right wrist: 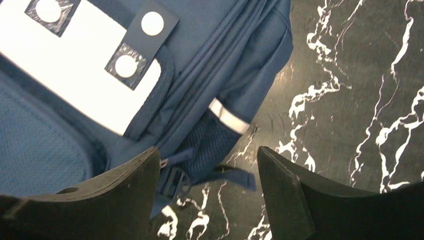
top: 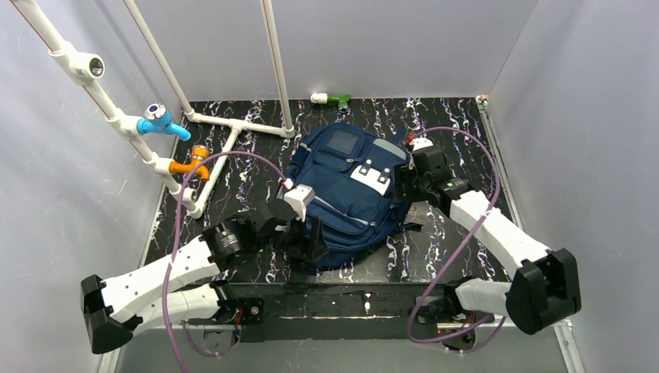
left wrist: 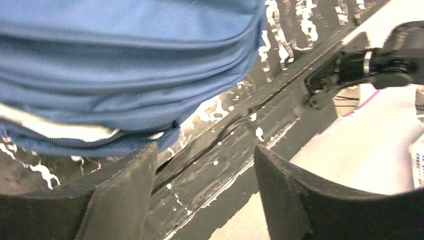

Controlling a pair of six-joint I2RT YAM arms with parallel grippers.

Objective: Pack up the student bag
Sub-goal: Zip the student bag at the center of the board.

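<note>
left gripper (left wrist: 205, 160), fingers apart and empty, hangs at the near edge of the table (left wrist: 227, 142), the student bag (left wrist: 125, 60) just beyond.

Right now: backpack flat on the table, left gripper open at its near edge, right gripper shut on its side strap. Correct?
No. The right gripper is open: the right wrist view shows its fingers apart by the backpack, clamping nothing. Rest holds: backpack flat on the table, left gripper open at its near edge.

The student bag (top: 350, 190), navy with grey zip stripes (a white patch on its front), lies flat, face up, mid-table.
</note>
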